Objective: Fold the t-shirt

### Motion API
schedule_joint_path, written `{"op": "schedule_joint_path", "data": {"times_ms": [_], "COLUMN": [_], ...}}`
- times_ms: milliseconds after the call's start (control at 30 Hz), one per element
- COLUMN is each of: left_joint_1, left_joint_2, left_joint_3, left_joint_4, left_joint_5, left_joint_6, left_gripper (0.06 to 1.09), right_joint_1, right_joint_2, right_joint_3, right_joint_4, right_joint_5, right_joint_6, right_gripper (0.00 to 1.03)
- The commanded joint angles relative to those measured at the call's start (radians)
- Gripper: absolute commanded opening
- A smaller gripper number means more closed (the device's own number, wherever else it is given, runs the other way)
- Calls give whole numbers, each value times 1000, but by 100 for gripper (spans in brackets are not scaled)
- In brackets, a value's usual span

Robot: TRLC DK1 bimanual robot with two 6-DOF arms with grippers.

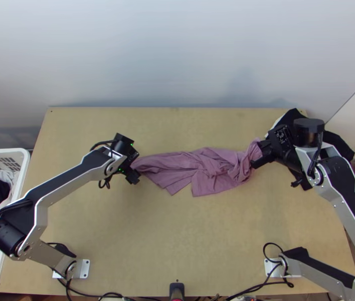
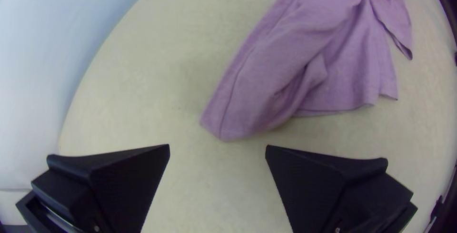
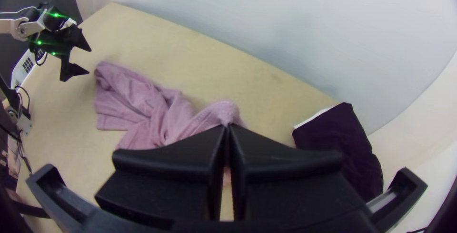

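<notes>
1. The t-shirt (image 1: 215,173) is mauve and lies across the middle of the wooden table (image 1: 177,241), between the two grippers. It is bunched and twisted rather than spread, with loose folds and a couple of flaps pointing toward the table's near edge.
2. The left gripper (image 1: 136,165) is at the t-shirt's left end in the top view. Its fingers (image 2: 119,180) stand wide apart with nothing between them, and the left wrist view puts a narrow, rounded-off end of the cloth just beyond the gap.
3. The right gripper (image 1: 255,159) is closed on the t-shirt's other end — its two fingers (image 3: 185,166) meet over a gathered bit of fabric. That end seems to be raised well off the table, though the angle makes it hard to be sure.
4. Near the table's far right corner, partly behind the right arm (image 1: 335,175), lies a dark cloth (image 1: 339,145) with a white edge showing beside it.
5. A white laundry basket (image 1: 24,170) stands beside the table's left edge — black, pale and dark red clothes lie inside.
</notes>
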Motion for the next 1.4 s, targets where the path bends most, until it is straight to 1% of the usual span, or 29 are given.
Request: {"op": "schedule_joint_path", "data": {"times_ms": [0, 133, 200, 267, 367, 400, 433, 467, 500, 533, 600, 700, 733, 800, 867, 933, 1033, 1167, 1233, 1267, 1333, 1367], "left_joint_1": [-25, -15, -4, 1, 12, 21, 27, 38, 48, 56, 88, 180, 217, 286, 355, 403, 469, 555, 593, 611, 645, 651], "left_joint_2": [66, 112, 120, 126, 147, 157, 163, 163, 163, 160, 130, 55, 28, -28, -80, -126, -199, -297, -348, -376, -426, -455], "left_joint_3": [-22, -27, -30, -22, 12, 19, 21, 19, 19, 19, 25, 51, 64, 91, 125, 174, 237, 298, 317, 318, 304, 280], "left_joint_4": [121, 176, 221, 247, 242, 236, 236, 238, 238, 235, 219, 192, 166, 138, 112, 68, 29, -1, -14, -15, -18, -18], "left_joint_5": [2, 2, 2, 8, 39, 51, 60, 90, 110, 111, 139, 192, 220, 263, 318, 333, 344, 347, 349, 347, 347, 347], "left_joint_6": [58, 65, 64, 73, 67, 56, 36, 30, 22, 19, 6, -70, -91, -125, -149, -157, -169, -218, -243, -257, -272, -271], "left_gripper": [103, 103, 91, 75, 49, 42, 33, 23, 12, 10, 10, 10, 10, 10, 10, 10, 10, 10, 10, 10, 10, 10], "right_joint_1": [-5, -1, 2, 3, 8, 8, 8, 8, 8, 8, 6, 5, -1, -44, -41, -46, -77, -123, -159, -184, -236, -241], "right_joint_2": [-14, -14, -14, -13, -10, -8, -7, -7, -7, -5, -4, 15, 30, 58, 69, 75, 84, 78, 75, 75, 79, 81], "right_joint_3": [-18, -3, 8, 19, 25, 23, 23, 22, 23, 25, 28, 33, 57, 118, 169, 211, 273, 342, 373, 385, 396, 392], "right_joint_4": [1, 1, 1, 1, 1, 1, 1, 1, 1, 1, 1, 0, -11, -16, -4, 16, 19, 24, 24, 26, 29, 29], "right_joint_5": [0, 0, 0, 0, 0, 0, 0, 0, 0, 0, 0, -6, -40, -164, -172, -172, -174, -174, -175, -192, -266, -284], "right_joint_6": [0, 5, 5, 5, 5, 7, 7, 7, 7, 8, 10, 14, 45, 145, 151, 166, 261, 295, 352, 390, 458, 465], "right_gripper": [3, 3, 3, 3, 3, 3, 3, 3, 3, 3, 3, 3, 3, 3, 3, 3, 3, 3, 3, 3, 3, 3]}}
